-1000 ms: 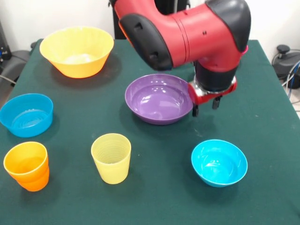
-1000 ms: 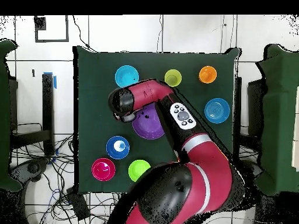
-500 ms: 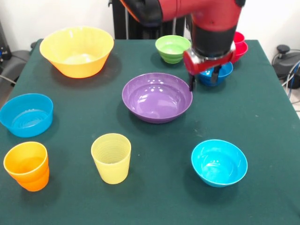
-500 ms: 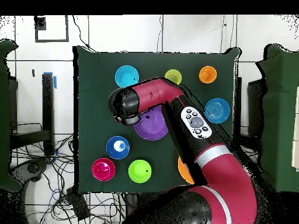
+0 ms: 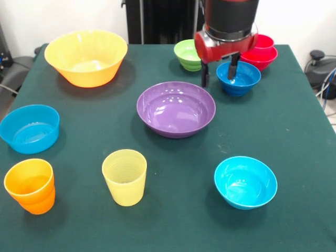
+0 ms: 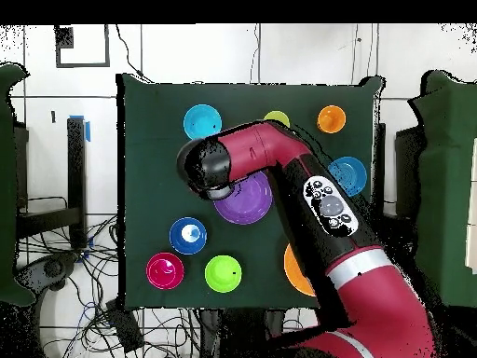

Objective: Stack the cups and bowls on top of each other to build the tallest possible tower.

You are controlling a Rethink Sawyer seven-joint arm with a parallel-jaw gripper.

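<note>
My gripper [image 5: 219,72] is open and empty. It hangs above the table between the purple bowl [image 5: 176,109] and the dark blue bowl [image 5: 239,77], with one finger in front of the dark blue bowl's rim. The tower, a red tumbler in a red bowl [image 5: 261,53], stands behind it at the far right, with the lime green bowl [image 5: 187,54] farther left. The pale yellow cup [image 5: 125,176], orange cup [image 5: 30,185] and cyan bowl [image 5: 245,181] stand along the near edge. In the overhead view the wrist [image 6: 207,171] hides the fingers.
The large yellow-orange bowl [image 5: 86,56] stands far left and the light blue straight-sided bowl [image 5: 30,127] at the left edge. In the overhead view the arm [image 6: 317,200] crosses the table and covers parts of the light blue bowl [image 6: 352,168] and yellow-orange bowl [image 6: 293,270].
The gripper has risen and moved slightly left, uncovering the green, dark blue and red bowls. The purple bowl has shifted slightly left.
</note>
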